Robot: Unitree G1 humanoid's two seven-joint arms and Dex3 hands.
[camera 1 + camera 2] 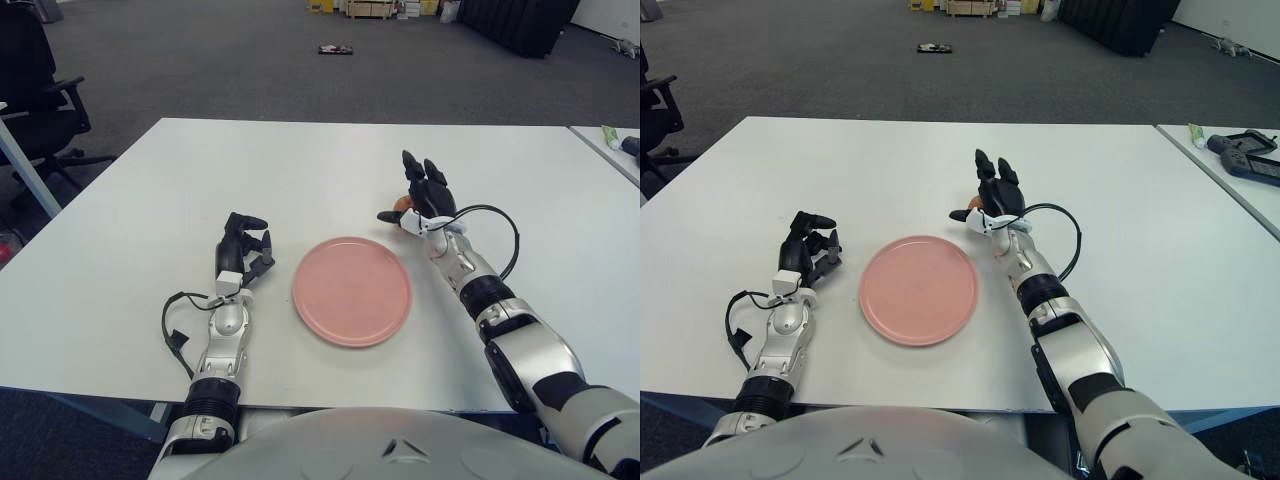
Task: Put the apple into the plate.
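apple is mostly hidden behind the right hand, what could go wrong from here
The right hand covers most of the apple, so its hold can't be judged; the apple might roll away across the table. The pink plate looks shallow, so a dropped apple may roll out. The left hand sits left of the plate.

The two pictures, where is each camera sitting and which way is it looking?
Left eye view: on the robot's head, left side, looking forward and down at the white table; both arms and its chest show.
Right eye view: beside it on the head, facing the same way; same arms and chest, shifted leftward.
Both share: the pink plate, the left hand left of the plate, and the right hand spread around the apple behind the plate's right side.
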